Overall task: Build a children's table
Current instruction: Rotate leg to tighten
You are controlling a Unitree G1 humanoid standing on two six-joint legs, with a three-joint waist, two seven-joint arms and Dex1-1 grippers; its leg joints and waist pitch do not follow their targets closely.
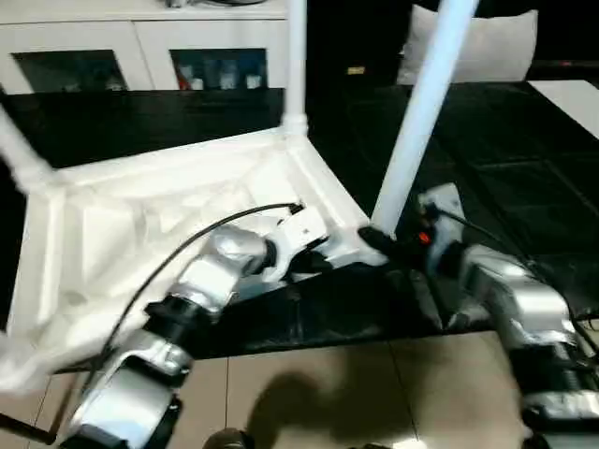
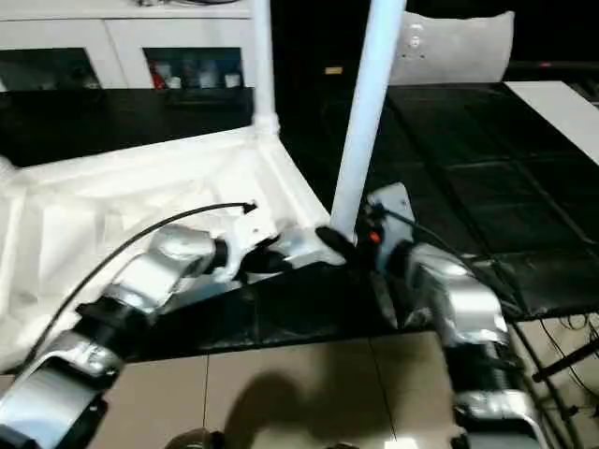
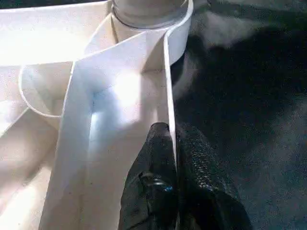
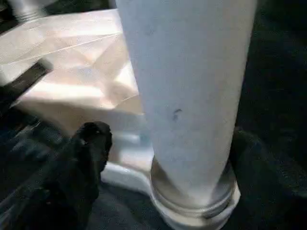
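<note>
The children's table [image 1: 140, 224] lies upside down on a black mat, its ribbed underside facing up. One white leg [image 1: 296, 56] stands in the far corner socket and another leg [image 1: 19, 150] at the left corner. My left gripper [image 1: 314, 257] is shut on the thin rim wall [image 3: 163, 81] near the front right corner. A third leg [image 1: 421, 112] rises from that corner's socket [image 4: 192, 206]. My right gripper [image 1: 384, 241] is open around this leg's base, with one black finger [image 4: 88, 143] a little apart from the leg [image 4: 187, 72].
A white cabinet with glass doors [image 1: 140, 56] stands behind the black mat [image 1: 487, 187]. A white cushion [image 1: 487, 47] leans at the back right. Tan floor tiles [image 1: 328, 393] lie in front of the mat, by my forearms.
</note>
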